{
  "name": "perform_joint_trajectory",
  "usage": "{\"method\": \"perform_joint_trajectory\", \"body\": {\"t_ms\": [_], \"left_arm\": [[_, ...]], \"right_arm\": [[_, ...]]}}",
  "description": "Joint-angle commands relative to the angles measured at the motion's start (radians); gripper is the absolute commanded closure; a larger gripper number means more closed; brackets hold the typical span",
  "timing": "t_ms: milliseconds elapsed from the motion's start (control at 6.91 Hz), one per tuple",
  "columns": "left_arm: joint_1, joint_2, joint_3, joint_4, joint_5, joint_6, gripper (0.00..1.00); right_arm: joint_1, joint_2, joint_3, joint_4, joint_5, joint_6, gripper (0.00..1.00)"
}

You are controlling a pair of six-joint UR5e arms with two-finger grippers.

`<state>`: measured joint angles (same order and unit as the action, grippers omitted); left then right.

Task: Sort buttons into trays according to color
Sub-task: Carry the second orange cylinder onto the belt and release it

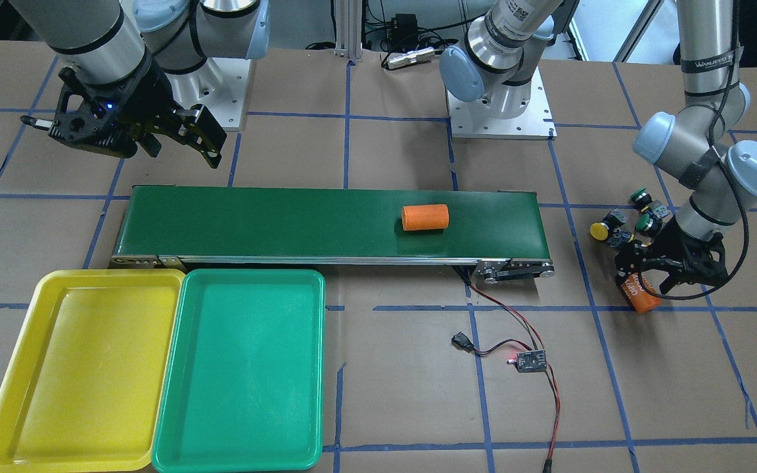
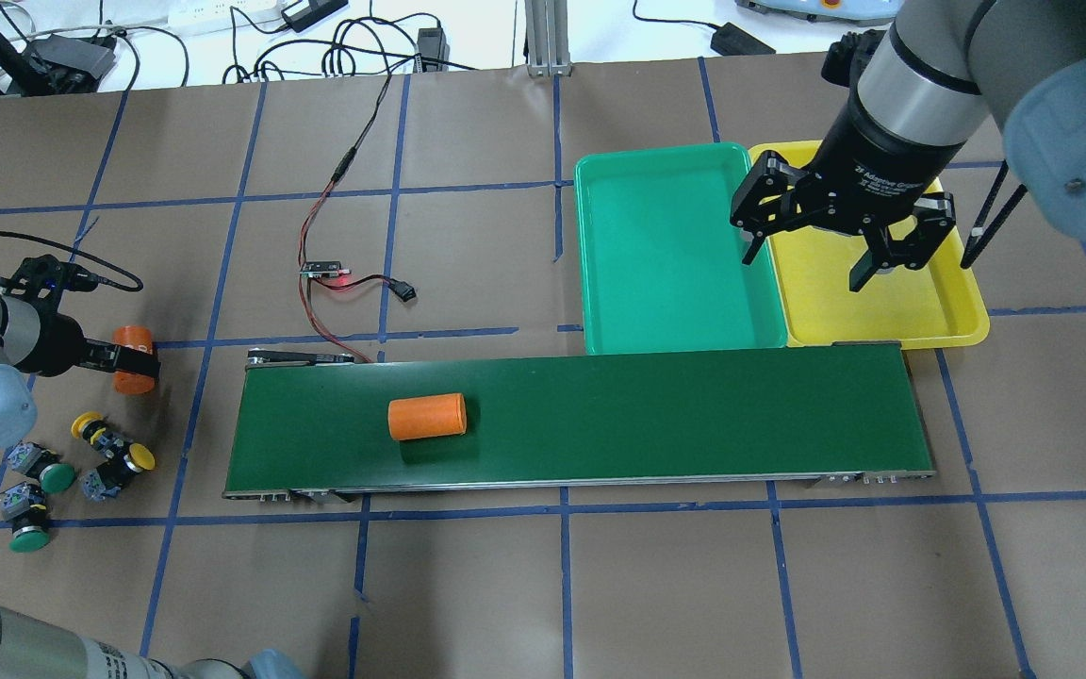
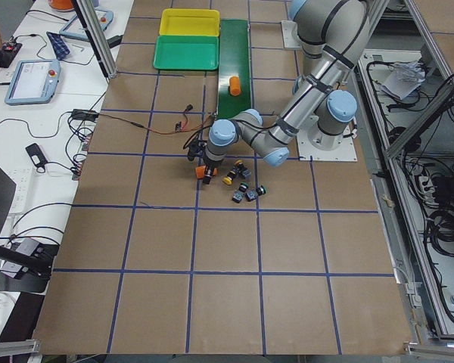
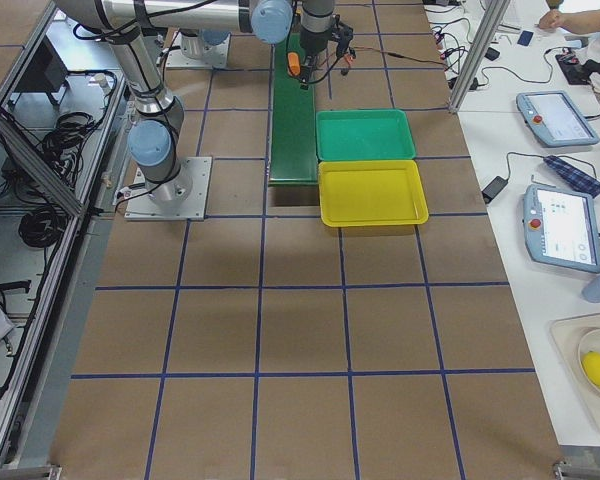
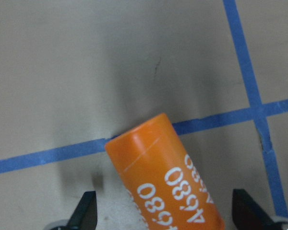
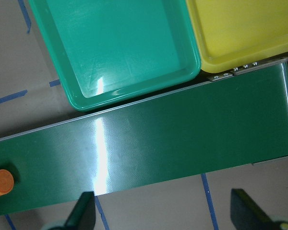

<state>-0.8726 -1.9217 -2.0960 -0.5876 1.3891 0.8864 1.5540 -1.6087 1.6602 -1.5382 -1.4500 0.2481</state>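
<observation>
Several buttons lie in a cluster on the paper beside my left arm: yellow caps [image 2: 86, 426] [image 2: 133, 459] and green caps [image 2: 55, 476] [image 2: 29, 539]; from the front a yellow cap [image 1: 600, 230] and two green caps [image 1: 639, 195] [image 1: 646, 223] show. My left gripper [image 2: 119, 358] [image 5: 165, 215] is open just beyond them, its fingers straddling an orange cylinder [image 5: 168, 182] marked 4680, with a gap on each side. The yellow tray [image 2: 882, 302] and green tray [image 2: 666, 245] sit side by side, both empty. My right gripper [image 2: 805, 269] [image 6: 165, 215] hangs open and empty high over the trays' near edge.
A long dark-green conveyor belt [image 2: 647, 415] runs between the buttons and the trays, with a second orange cylinder [image 2: 427, 417] lying on it. A small circuit board [image 2: 326, 269] with red and black wires lies on the paper beyond the belt's left end.
</observation>
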Motion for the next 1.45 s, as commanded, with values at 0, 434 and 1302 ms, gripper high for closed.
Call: {"method": "perform_joint_trajectory", "body": {"t_ms": [0, 434, 1302], "left_arm": [[0.0, -0.014, 0.016, 0.031, 0.001, 0.014, 0.81], [-0.028, 0.021, 0.047, 0.014, -0.002, 0.069, 0.9], [-0.427, 0.256, 0.146, -0.51, 0.028, 0.256, 0.95]], "right_arm": [[0.001, -0.014, -0.002, 0.009, -0.047, -0.007, 0.0], [0.0, -0.008, -0.005, -0.008, -0.041, -0.018, 0.0], [-0.006, -0.01, -0.004, -0.034, -0.046, -0.016, 0.0]]}}
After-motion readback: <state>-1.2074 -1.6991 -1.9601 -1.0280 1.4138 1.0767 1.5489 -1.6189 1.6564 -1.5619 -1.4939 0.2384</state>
